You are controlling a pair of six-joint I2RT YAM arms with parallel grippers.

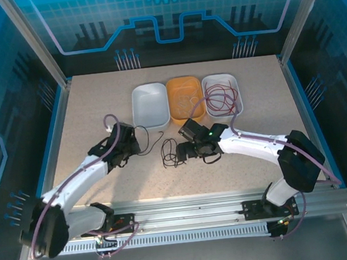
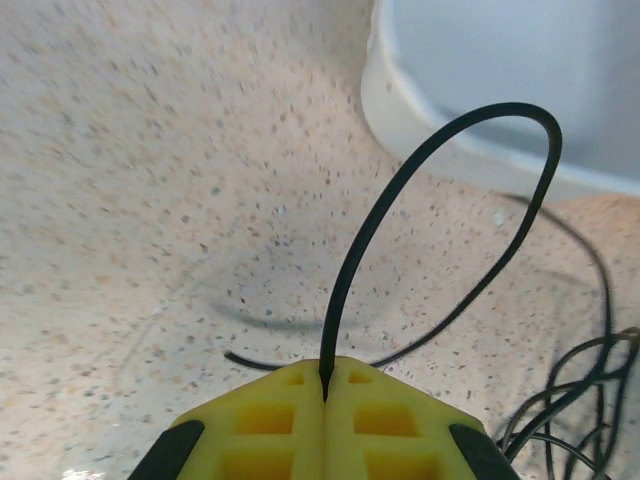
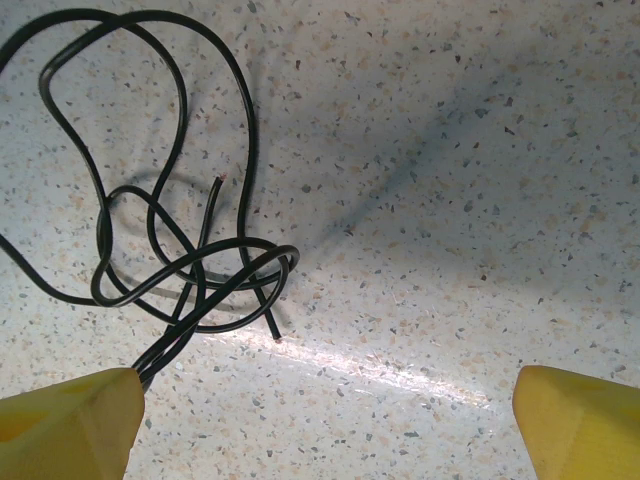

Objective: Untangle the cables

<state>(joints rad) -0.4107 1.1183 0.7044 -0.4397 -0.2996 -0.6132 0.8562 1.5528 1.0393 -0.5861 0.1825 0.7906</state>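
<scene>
Speckled table [image 1: 95, 95], trays [image 1: 183, 78] along the far side. Left gripper [image 2: 323, 385] clenched on a black cable [image 2: 400, 200] arching up beside the white tray [image 2: 400, 110]. Right gripper [image 3: 330, 420] spread wide, at the black tangle [image 3: 170, 250] mid-table. Red cable [image 1: 221, 97] lies in the right tray [image 1: 235, 83].

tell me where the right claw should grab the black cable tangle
Probably the short free end poking out of the black cable knot, taken from straight above with the right claw open. It lies flat on the table, a single strand clear of the crossings.
</scene>
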